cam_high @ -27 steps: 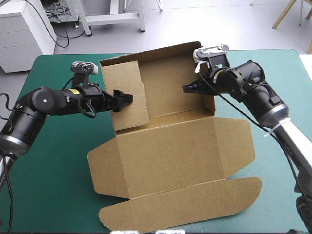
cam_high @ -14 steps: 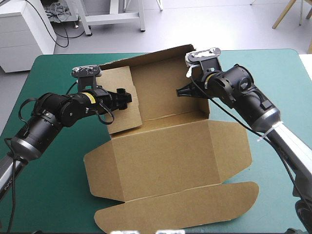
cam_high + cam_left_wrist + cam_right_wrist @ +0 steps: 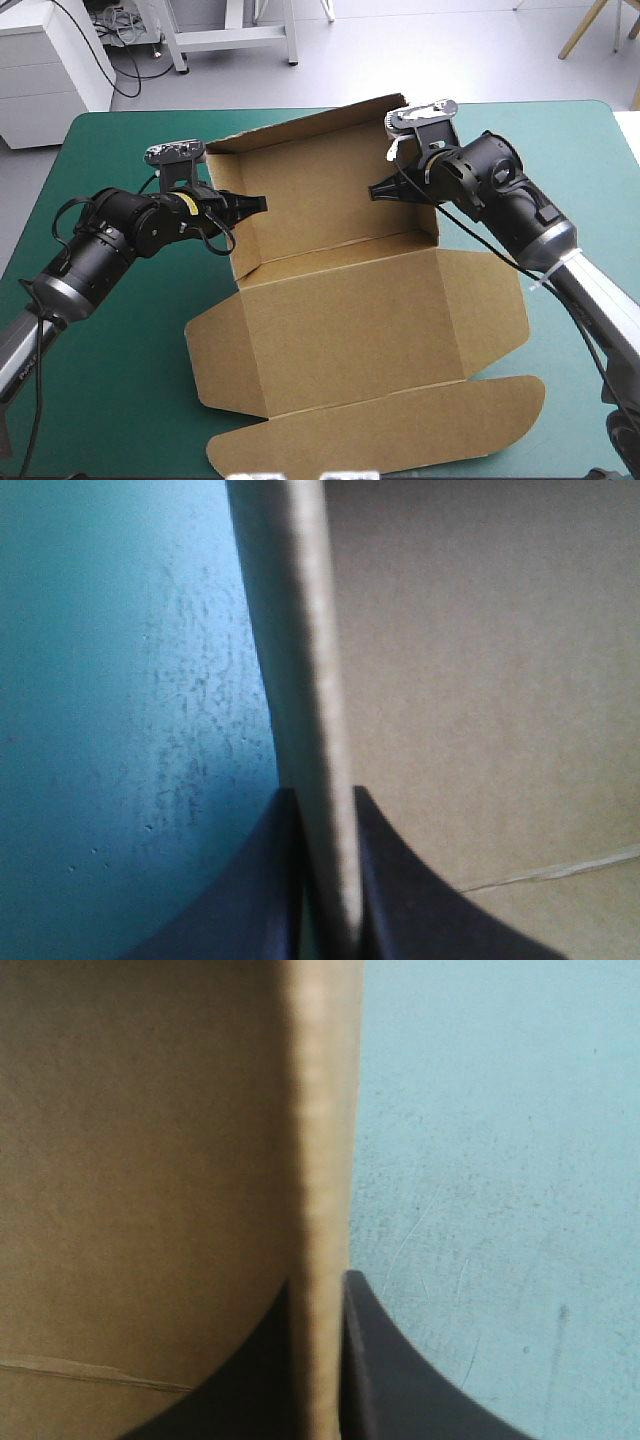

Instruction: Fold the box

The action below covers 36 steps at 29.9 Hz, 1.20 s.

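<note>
Box is held up mid-table above the teal-green cover, brown board, half-formed. We see the far wall raised, and the left side wall and right side wall upright beside it. The front panel extends toward the near edge, with the rounded lid flap nearest us. The left gripper is pinched on the left side wall's top edge. In its wrist view we have one black finger on each face and the board between them, all but closed. The right gripper does the same on the right side wall, its fingers clamped on the sheet.
</note>
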Motion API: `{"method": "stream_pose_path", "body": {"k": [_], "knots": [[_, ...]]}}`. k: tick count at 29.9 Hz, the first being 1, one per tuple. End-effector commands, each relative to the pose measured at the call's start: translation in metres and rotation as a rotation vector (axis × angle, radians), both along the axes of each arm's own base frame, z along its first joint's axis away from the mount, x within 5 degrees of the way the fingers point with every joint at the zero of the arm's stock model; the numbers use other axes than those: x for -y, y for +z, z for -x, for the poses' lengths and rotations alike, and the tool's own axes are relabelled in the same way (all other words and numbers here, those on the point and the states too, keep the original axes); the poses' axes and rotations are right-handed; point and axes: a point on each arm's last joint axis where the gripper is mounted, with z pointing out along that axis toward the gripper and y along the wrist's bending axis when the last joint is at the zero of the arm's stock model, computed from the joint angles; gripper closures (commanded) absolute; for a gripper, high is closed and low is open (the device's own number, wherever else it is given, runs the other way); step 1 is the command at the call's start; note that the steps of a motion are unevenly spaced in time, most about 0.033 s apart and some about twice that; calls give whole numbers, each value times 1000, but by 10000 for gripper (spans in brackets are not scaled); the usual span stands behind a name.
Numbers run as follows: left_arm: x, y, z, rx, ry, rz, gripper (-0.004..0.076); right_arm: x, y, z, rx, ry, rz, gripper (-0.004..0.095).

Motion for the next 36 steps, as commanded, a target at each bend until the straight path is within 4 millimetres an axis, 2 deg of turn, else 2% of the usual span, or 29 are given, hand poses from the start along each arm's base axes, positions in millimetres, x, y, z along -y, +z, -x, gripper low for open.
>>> {"method": "stream_pose_path", "body": {"k": [1,7,14,19,22,29,36], "knots": [[7,22,3,102,-11,121,734,-8,29,13,94,45,-178,926],[5,21,-2,72,-29,-4,734,-4,20,15,-38,29,-148,925],[17,17,-30,-112,-107,-180,734,1,-9,-11,-301,-13,-152,926],[30,0,-56,-212,-127,-237,734,-1,-32,-28,-365,-27,-134,926],[37,-18,-69,-257,-135,-256,734,-3,-41,-34,-379,-33,-107,926],[45,-52,-82,-365,-151,-299,734,0,-64,-50,-406,-46,-28,926],[47,-66,-86,-418,-158,-316,734,9,-84,-67,-440,-65,-14,925]]}}
